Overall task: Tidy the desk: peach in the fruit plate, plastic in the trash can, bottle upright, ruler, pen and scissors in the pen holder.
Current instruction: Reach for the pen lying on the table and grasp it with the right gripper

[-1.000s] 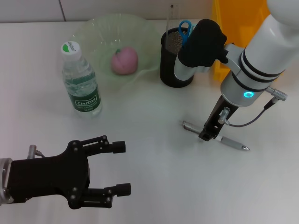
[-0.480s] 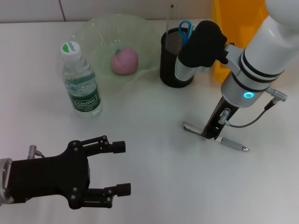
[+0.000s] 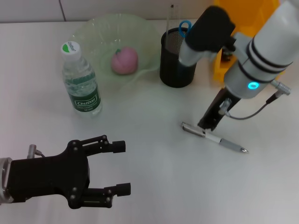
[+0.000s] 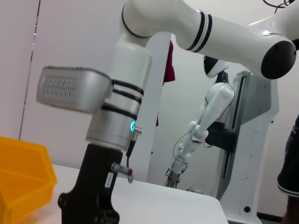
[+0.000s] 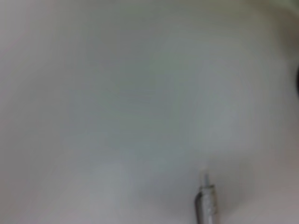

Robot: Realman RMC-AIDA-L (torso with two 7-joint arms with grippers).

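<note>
A: Head view; your right gripper (image 3: 209, 125) sits over the cap end of the pen (image 3: 213, 137), which lies flat on the desk (image 3: 154, 177) in front of the pen holder (image 3: 176, 58); the jaws aren't holding it.

B: And the rest?

A: Peach (image 3: 124, 61) in the fruit plate (image 3: 88, 32); bottle (image 3: 81, 81) upright beside the plate; scissors (image 3: 185, 27) and ruler (image 3: 171, 16) already stand in the holder; trash can (image 3: 233, 21) behind your right arm; left gripper (image 3: 122, 168) parked low over the near desk, fingers spread and holding nothing.

B: Left wrist view?

A: You only see the other arm from the side there; its gripper (image 4: 88, 207) comes down to the desk, yellow bin (image 4: 21, 175) beside it; no pen visible.

B: Right wrist view?

A: Bare desk and one end of the pen (image 5: 206, 205); own fingers not shown.

B: Risks?

A: You'd be gripping near one end, not the middle; I'd expect the pen to tilt or roll out on the lift; the holder is crowded too, so the tip could snag on the scissors or knock the holder.

B: Versus a second ago?

A: Your right arm has risen a little; the gripper has shifted along the pen toward the cap end; the pen has barely moved.
</note>
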